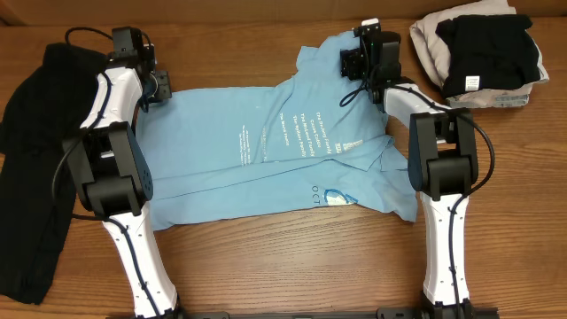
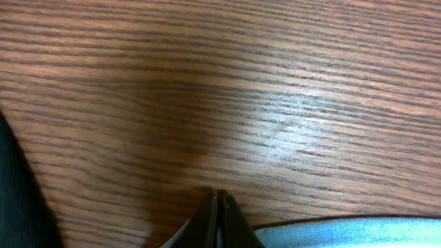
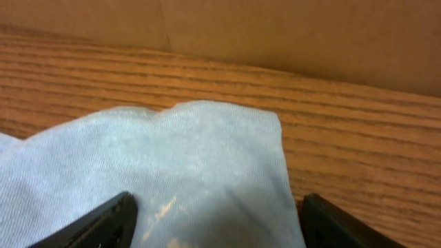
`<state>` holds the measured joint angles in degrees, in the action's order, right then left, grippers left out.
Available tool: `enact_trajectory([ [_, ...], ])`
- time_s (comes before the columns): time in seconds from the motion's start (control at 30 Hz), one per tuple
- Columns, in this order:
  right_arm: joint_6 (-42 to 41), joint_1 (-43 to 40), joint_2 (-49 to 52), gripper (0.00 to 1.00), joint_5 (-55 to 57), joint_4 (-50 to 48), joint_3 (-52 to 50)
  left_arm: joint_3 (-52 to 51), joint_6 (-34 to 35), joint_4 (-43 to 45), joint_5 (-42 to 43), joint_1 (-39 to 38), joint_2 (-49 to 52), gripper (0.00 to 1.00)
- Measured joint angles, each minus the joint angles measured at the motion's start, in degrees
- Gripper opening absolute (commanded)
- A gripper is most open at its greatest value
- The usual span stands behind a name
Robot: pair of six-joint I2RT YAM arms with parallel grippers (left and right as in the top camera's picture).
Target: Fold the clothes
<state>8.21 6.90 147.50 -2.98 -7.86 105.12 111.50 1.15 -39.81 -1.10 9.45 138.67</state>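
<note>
The light blue T-shirt (image 1: 266, 151) lies spread across the middle of the table, white lettering up. My left gripper (image 1: 162, 89) is at its far left corner. In the left wrist view the jaws (image 2: 220, 201) are pressed together, with a sliver of the shirt's edge (image 2: 358, 233) between and beside them. My right gripper (image 1: 353, 64) is at the shirt's far right corner. In the right wrist view the fingers (image 3: 217, 210) are wide open, one on each side of the blue cloth (image 3: 193, 158), and hold nothing.
A large black garment (image 1: 35, 159) lies along the table's left side and shows in the left wrist view (image 2: 17, 200). A folded pile of beige (image 1: 430, 49) and black (image 1: 492, 49) clothes sits at the far right. A brown wall (image 3: 275, 34) runs behind the table.
</note>
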Motion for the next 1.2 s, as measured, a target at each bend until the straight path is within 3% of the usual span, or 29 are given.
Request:
enact_trajectory([
  [0.07,-0.20,0.00,0.00,0.56,-0.02,0.02,0.00,0.02,0.02,-0.04,0.00,0.00,0.00,0.04],
  [0.1,-0.28,0.02,0.00,0.31,-0.07,0.13,0.00,0.02,0.04,-0.04,0.02,0.00,0.00,0.04],
  [0.13,-0.20,0.15,0.00,0.18,-0.09,0.35,0.02,0.04,0.04,-0.04,0.04,0.00,0.00,0.04],
  [0.37,-0.17,0.44,0.00,0.07,0.50,2.51,0.81,0.20,0.17,-0.90,0.04,0.00,0.00,0.04],
  [0.5,-0.35,0.61,-0.63,0.05,2.01,4.76,1.07,0.37,0.20,-1.22,0.04,0.00,0.00,0.04],
  [0.6,-0.33,0.63,-2.47,0.19,3.04,9.57,1.05,1.14,0.20,-3.48,0.04,0.00,0.00,0.04],
  [0.63,-0.20,0.61,-3.23,0.19,3.37,11.89,1.05,1.57,0.20,-4.55,0.04,0.00,0.00,0.04],
  [0.7,-0.13,0.57,-5.14,0.16,3.76,16.61,0.92,2.49,0.20,-7.52,0.04,0.00,0.02,0.04],
  [0.77,0.22,0.52,-7.74,0.04,4.15,21.22,0.72,4.09,0.20,-11.52,0.04,0.00,0.31,0.04],
  [1.0,0.61,0.31,-18.32,0.05,3.72,30.10,0.59,13.49,0.22,-22.08,0.22,0.00,0.55,0.04],
  [1.07,0.44,0.33,-20.46,0.17,2.89,29.57,0.61,15.82,0.22,-23.32,0.28,0.00,0.46,0.04],
  [1.1,0.39,0.31,-20.90,0.29,2.64,28.83,0.63,16.50,0.22,-23.54,0.46,0.00,0.42,0.04],
  [1.2,0.15,0.33,-20.55,0.46,1.90,26.10,0.68,16.92,0.22,-24.09,1.11,-0.11,0.35,0.04],
])
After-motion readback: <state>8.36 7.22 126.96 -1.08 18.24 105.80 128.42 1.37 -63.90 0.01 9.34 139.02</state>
